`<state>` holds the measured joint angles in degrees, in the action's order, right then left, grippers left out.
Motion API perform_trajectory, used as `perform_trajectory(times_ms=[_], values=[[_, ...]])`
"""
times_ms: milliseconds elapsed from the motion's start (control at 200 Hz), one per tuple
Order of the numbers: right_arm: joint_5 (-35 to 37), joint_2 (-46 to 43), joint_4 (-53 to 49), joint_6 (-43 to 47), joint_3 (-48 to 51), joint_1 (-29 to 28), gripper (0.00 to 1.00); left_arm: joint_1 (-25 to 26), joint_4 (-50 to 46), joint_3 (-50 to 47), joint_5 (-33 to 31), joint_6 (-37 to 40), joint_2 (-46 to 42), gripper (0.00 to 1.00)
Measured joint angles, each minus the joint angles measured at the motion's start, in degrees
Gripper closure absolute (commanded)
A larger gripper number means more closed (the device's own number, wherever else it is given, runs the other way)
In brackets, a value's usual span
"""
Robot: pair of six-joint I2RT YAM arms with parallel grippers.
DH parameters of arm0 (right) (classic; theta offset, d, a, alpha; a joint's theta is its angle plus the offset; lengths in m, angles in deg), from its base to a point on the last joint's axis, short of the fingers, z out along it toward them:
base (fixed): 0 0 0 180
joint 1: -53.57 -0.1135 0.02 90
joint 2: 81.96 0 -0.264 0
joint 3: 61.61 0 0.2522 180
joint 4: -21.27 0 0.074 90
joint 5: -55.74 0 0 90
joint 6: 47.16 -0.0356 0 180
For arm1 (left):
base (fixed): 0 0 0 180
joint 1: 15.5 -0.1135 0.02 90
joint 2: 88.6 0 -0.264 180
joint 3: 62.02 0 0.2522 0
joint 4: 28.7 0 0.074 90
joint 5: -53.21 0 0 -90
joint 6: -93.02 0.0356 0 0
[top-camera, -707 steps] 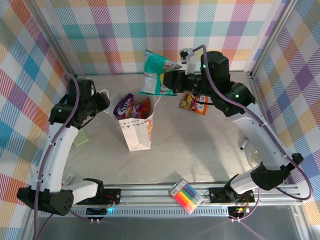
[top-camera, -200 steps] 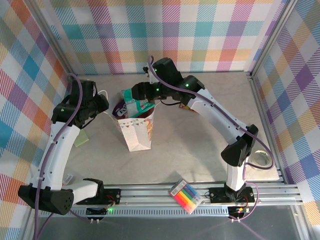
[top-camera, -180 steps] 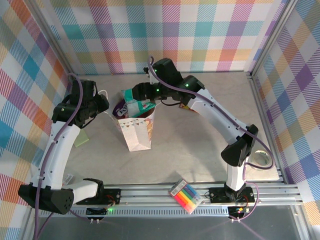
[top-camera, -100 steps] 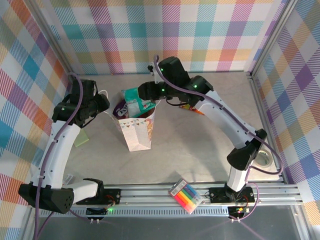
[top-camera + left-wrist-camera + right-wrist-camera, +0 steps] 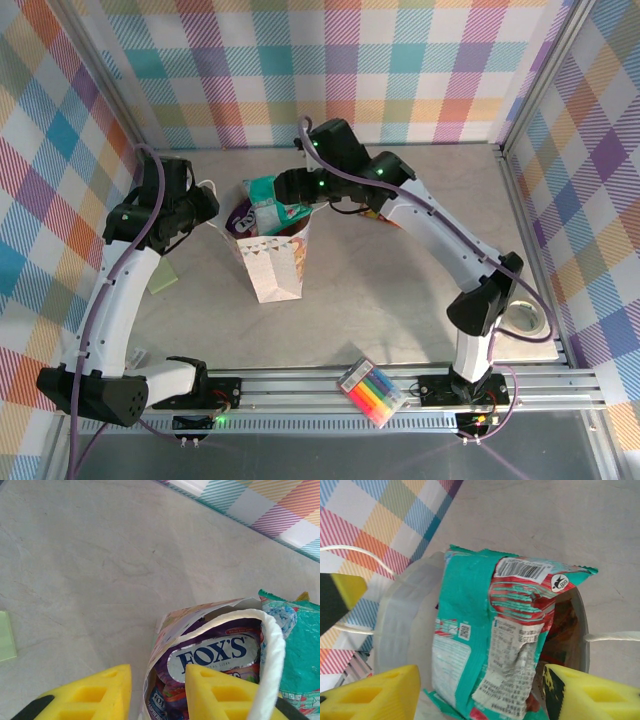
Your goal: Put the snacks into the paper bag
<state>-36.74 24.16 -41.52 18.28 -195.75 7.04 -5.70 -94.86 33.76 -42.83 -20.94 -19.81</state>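
Observation:
The white paper bag (image 5: 275, 270) stands upright at the middle left of the table. A teal packet (image 5: 268, 196) sticks out of its mouth. My right gripper (image 5: 287, 190) is open around that teal packet (image 5: 470, 630), a yellow finger (image 5: 375, 695) on each side with small gaps. A purple candy bag (image 5: 215, 652) and a red chip bag (image 5: 565, 630) sit inside the bag. My left gripper (image 5: 158, 667) is open just left of the bag, one finger through its handle loop. A small orange packet (image 5: 380, 213) lies on the table behind the right arm, partly hidden.
A flat pack of coloured markers (image 5: 372, 390) lies by the front rail. A green pad (image 5: 160, 278) sits left of the bag. A roll of tape (image 5: 527, 318) rests on a grey plate at the right. Plaid walls close in the back and sides.
The right gripper brought the teal packet from mid-air behind the bag down into the bag's mouth. Over the last second the right arm shifted only slightly. The left arm stayed put.

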Motion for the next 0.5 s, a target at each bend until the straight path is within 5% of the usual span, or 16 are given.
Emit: perform_trajectory(times_ms=[220, 385, 500], values=[[0.39, 4.85, -2.43, 0.63, -2.05, 0.0, 0.5, 0.0, 0.0, 0.0, -0.09, 0.13, 0.0, 0.66], [-0.5, 5.95, -3.72, 1.42, -3.54, 0.0, 0.82, 0.0, -0.02, 0.0, -0.09, 0.7, 0.0, 0.66], [-2.08, 5.95, -4.02, 1.51, -4.13, -0.02, 0.85, 0.0, -0.02, 0.0, -0.09, 0.87, 0.0, 0.66]])
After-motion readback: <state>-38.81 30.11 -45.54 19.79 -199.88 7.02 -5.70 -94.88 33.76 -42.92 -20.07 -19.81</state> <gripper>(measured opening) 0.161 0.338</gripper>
